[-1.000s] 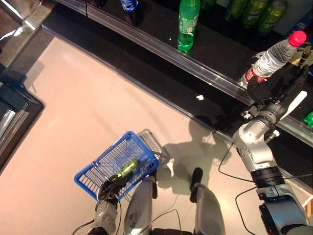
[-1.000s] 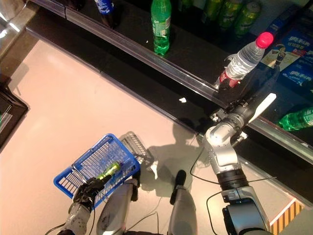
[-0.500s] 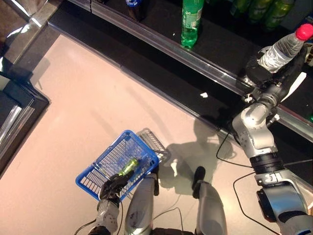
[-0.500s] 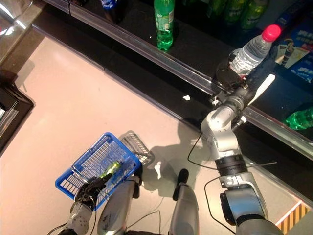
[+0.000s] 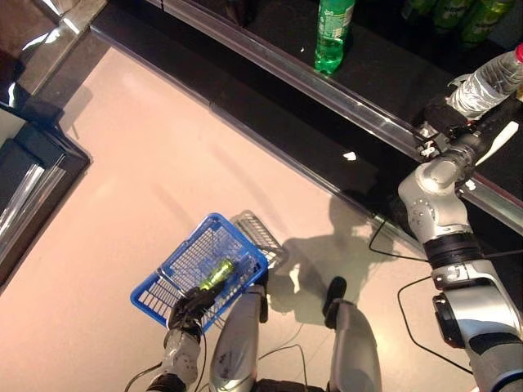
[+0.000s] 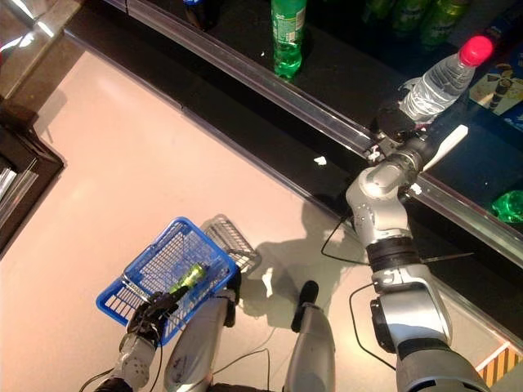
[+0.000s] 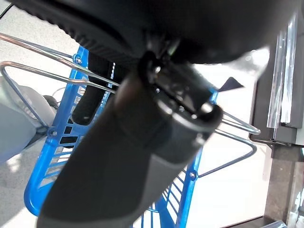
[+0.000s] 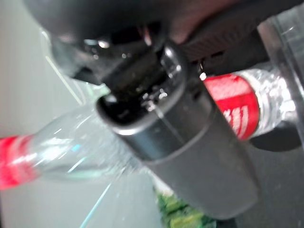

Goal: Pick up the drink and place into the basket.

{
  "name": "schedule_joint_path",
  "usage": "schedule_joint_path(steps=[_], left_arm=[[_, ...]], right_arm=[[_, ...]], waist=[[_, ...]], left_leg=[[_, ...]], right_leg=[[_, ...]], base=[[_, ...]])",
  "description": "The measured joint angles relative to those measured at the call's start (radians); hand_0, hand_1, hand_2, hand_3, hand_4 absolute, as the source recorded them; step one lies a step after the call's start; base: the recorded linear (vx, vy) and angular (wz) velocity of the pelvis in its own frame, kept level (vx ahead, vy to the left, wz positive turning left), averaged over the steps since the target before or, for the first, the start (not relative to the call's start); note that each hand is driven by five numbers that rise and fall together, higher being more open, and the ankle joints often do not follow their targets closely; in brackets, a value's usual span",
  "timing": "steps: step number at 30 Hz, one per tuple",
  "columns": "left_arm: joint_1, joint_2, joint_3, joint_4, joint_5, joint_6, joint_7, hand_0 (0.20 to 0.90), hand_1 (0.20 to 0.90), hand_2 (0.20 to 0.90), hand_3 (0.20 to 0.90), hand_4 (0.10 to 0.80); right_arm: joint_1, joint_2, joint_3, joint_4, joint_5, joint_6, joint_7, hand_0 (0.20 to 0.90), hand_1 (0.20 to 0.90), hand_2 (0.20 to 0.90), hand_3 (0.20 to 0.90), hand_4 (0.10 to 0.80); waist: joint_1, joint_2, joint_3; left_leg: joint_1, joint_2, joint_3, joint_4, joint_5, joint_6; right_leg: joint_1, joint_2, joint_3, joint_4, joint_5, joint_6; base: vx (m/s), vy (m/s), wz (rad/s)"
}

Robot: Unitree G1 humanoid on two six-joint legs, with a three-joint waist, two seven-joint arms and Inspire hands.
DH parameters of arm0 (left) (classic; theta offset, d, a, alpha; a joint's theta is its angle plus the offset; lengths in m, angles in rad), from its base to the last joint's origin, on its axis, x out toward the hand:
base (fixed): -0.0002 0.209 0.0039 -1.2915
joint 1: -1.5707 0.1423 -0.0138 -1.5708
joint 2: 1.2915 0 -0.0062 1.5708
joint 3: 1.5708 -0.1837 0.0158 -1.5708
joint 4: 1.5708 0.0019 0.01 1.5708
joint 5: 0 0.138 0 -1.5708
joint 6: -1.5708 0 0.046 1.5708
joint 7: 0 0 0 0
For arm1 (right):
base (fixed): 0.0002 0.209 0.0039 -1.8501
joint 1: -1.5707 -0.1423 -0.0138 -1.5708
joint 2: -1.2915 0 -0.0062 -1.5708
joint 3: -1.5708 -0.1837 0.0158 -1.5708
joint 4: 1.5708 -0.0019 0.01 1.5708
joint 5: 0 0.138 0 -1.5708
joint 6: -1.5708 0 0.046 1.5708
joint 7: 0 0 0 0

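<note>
A clear water bottle (image 5: 489,79) with a red cap and red label stands tilted on the dark shelf at the upper right. My right hand (image 6: 394,123) is open round its lower part. In the right wrist view the thumb (image 8: 183,137) lies across the bottle (image 8: 236,105). My left hand (image 5: 189,307) is shut on the wire handles (image 7: 47,76) of the blue basket (image 5: 181,263), which hangs low at the left. A small green bottle (image 5: 216,273) lies in the basket.
A green bottle (image 5: 331,37) stands on the shelf behind its metal front rail (image 5: 327,86), with green cans (image 5: 458,12) further back. The basket's grid-like shadow (image 5: 260,237) lies beside it. A white scrap (image 5: 350,155) lies on the dark base of the shelf. A dark cabinet (image 5: 24,180) stands at the left.
The camera has shifted a little. My right arm has stretched further over the shelf, the hand still open round the water bottle. The basket hangs as before.
</note>
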Motion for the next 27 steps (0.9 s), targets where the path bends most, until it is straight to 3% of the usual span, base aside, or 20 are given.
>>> schedule_joint_path(steps=[4, 19, 27], left_arm=[[-0.002, 0.002, -0.003, -0.001, -0.001, 0.006, -0.003, 0.300, 0.300, 0.300, 0.200, 0.100], [-0.002, 0.003, -0.005, -0.011, -0.014, 0.011, -0.009, 0.300, 0.300, 0.300, 0.200, 0.100], [0.027, -0.004, 0.021, -0.008, -0.015, 0.017, -0.034, 0.300, 0.300, 0.300, 0.200, 0.100]], right_arm=[[-0.040, -0.033, -0.002, 0.109, 0.027, -0.014, 0.024, 0.300, 0.300, 0.300, 0.200, 0.100], [-0.030, -0.049, 0.000, 0.124, 0.046, -0.018, 0.060, 0.300, 0.300, 0.300, 0.200, 0.100], [0.124, -0.048, -0.009, -0.114, -0.021, -0.001, 0.074, 0.300, 0.300, 0.300, 0.200, 0.100]], waist=[[0.009, 0.000, 0.000], [0.015, 0.002, 0.001], [0.011, 0.002, 0.001]], left_leg=[[0.000, -0.003, -0.001, 0.001, 0.000, 0.000], [0.000, -0.004, -0.006, 0.023, 0.000, 0.000], [0.056, -0.003, -0.005, 0.027, -0.002, 0.001]], right_leg=[[0.001, -0.003, -0.001, 0.003, -0.001, 0.001], [0.000, -0.006, -0.003, 0.036, -0.007, -0.002], [0.061, -0.006, -0.006, 0.031, -0.010, -0.003]], base=[[0.000, 0.000, 0.00], [-0.017, 0.006, 0.01], [0.000, 0.000, 0.00]])
